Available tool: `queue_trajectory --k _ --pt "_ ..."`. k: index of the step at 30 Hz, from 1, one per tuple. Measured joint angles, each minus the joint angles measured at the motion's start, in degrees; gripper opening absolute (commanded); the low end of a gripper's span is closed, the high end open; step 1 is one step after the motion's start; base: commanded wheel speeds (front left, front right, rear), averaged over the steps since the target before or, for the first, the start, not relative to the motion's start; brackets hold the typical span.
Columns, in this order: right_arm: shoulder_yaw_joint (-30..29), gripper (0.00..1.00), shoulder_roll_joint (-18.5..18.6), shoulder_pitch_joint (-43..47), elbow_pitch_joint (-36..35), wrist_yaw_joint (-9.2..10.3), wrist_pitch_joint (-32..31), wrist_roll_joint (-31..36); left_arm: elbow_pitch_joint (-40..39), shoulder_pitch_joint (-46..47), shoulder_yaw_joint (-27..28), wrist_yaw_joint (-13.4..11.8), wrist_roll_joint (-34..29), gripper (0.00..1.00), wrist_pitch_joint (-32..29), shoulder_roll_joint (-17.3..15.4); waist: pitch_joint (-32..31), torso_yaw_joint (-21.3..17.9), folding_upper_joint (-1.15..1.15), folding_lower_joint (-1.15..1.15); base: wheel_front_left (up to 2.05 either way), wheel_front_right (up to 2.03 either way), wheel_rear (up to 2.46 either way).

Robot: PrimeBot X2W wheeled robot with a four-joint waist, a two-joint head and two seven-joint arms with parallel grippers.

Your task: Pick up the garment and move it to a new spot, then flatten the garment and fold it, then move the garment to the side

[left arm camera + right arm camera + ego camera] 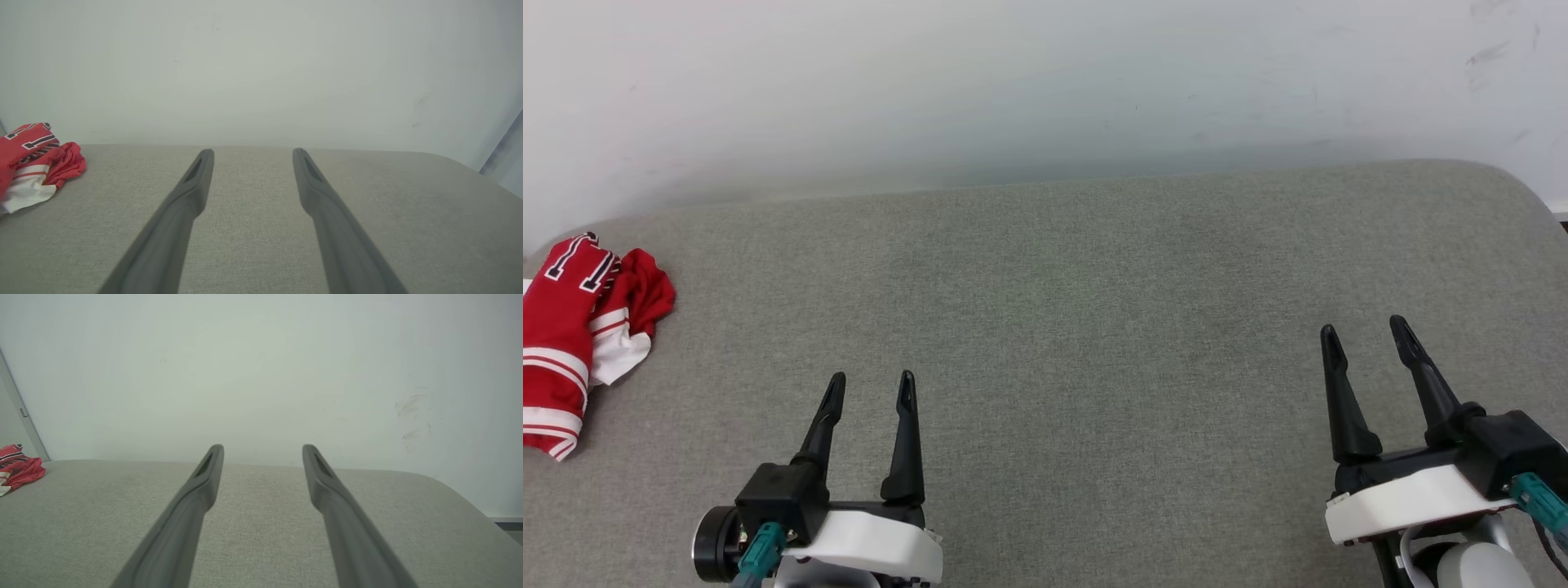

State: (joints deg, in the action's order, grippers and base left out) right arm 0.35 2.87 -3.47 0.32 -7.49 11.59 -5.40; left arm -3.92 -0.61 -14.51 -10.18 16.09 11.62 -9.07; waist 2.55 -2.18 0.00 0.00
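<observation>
The garment (572, 335), a red jersey with white sleeve, striped trim and black lettering, lies bunched at the far left edge of the grey cushioned surface (1078, 327). It also appears at the left in the left wrist view (32, 163) and small at the left edge of the right wrist view (18, 467). My left gripper (870, 388) hovers well above the surface at the front left, open and empty, well to the right of the garment. My right gripper (1364, 327) stands open and empty at the front right. Both wrist views show their fingers (192, 183) (204, 477) spread apart over bare fabric.
A pale wall (1045, 82) rises directly behind the surface's far edge. The surface's back right corner (1503, 180) is rounded. A grey vertical strip (20, 412) runs down the wall at the left in the right wrist view.
</observation>
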Motion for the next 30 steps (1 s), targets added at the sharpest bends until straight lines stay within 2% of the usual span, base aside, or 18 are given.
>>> queue_trajectory --k 4,11,17,23,30 --pt "-0.1 1.0 0.0 0.0 0.3 0.0 0.5 -3.1 -1.4 -0.1 2.8 2.5 1.1 1.0 0.5 2.2 0.1 0.0 0.0 0.0 0.0 0.0 0.0" --pt "0.1 1.0 0.0 0.1 2.0 0.0 1.3 -7.0 -0.9 -1.6 8.7 9.4 -0.2 1.0 1.2 4.9 0.1 -0.3 0.0 0.0 0.0 0.0 0.0" --pt "-0.4 1.0 0.0 0.1 3.9 0.0 2.0 -7.1 1.3 -2.6 10.8 12.6 -4.0 1.0 1.8 5.9 0.2 -0.6 0.0 0.0 0.0 0.0 0.0" --pt "-0.3 1.0 0.0 0.2 5.5 0.0 2.6 -5.7 3.4 -2.7 10.7 13.7 -6.8 1.0 2.5 6.1 0.1 -0.7 0.0 0.0 0.0 0.0 0.0" --pt "0.3 1.0 0.0 0.1 6.2 0.0 3.3 -3.9 3.6 -2.7 10.5 14.0 -7.3 1.0 3.2 6.1 -0.1 -0.9 0.0 0.0 0.0 0.0 0.0"
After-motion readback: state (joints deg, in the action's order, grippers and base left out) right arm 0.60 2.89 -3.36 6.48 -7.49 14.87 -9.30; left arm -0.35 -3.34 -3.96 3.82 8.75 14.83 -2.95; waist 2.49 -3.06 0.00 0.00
